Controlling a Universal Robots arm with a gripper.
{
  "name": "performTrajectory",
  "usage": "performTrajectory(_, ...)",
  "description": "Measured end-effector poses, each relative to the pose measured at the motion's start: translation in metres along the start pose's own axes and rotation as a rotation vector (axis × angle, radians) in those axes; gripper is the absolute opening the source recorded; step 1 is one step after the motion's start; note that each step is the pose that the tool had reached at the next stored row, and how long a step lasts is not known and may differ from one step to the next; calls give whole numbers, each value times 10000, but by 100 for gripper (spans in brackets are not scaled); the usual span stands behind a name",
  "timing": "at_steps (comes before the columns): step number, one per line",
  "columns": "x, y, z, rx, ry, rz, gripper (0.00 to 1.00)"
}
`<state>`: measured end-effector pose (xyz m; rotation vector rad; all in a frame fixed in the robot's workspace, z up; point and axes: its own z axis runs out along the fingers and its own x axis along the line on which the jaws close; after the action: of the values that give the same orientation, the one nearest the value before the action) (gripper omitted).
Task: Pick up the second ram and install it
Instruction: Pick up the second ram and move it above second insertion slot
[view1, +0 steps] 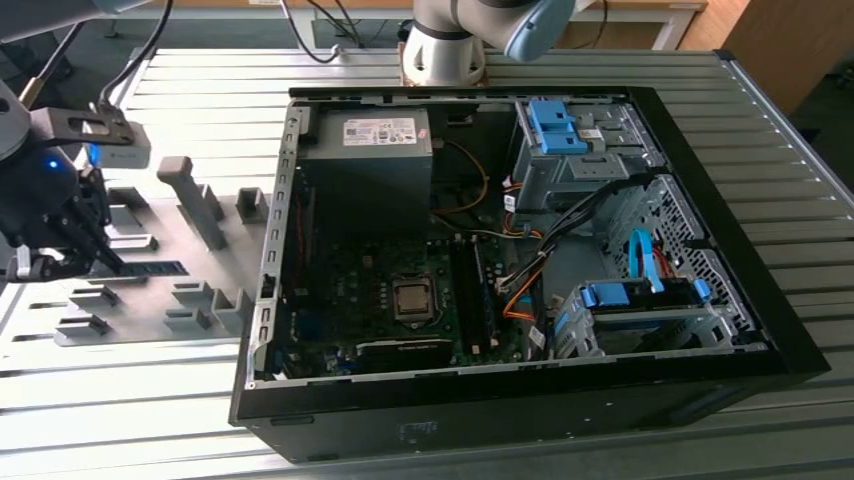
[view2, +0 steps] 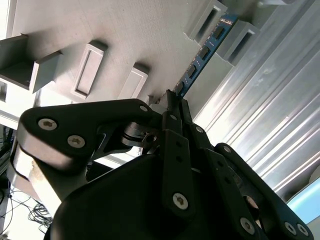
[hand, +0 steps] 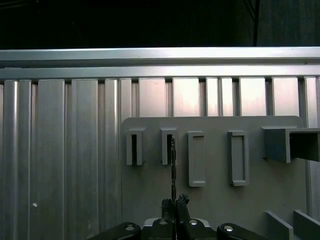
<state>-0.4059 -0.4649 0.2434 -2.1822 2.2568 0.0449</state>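
This looks like a robotics lab or test workshop. A ribbed aluminium table (view1: 120, 420) carries an opened desktop computer case (view1: 534, 410) with its motherboard (view1: 374, 290) bared. A grey fixture plate (view1: 234, 265) of part holders lies beside it. The robot arm's base (view1: 447, 60) stands at the table's far edge, with loose cables (view1: 320, 25) behind.

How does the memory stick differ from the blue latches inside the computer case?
The memory stick is thin, flat and dark blue with black chips; the latches are chunky, light-blue plastic. The stick is held in the gripper outside the case; the latches sit inside it. Both are blue.
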Motion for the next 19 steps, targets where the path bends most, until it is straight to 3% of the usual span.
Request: performTrajectory(19, -3, 2, -103, 1, 4, 0, 14)
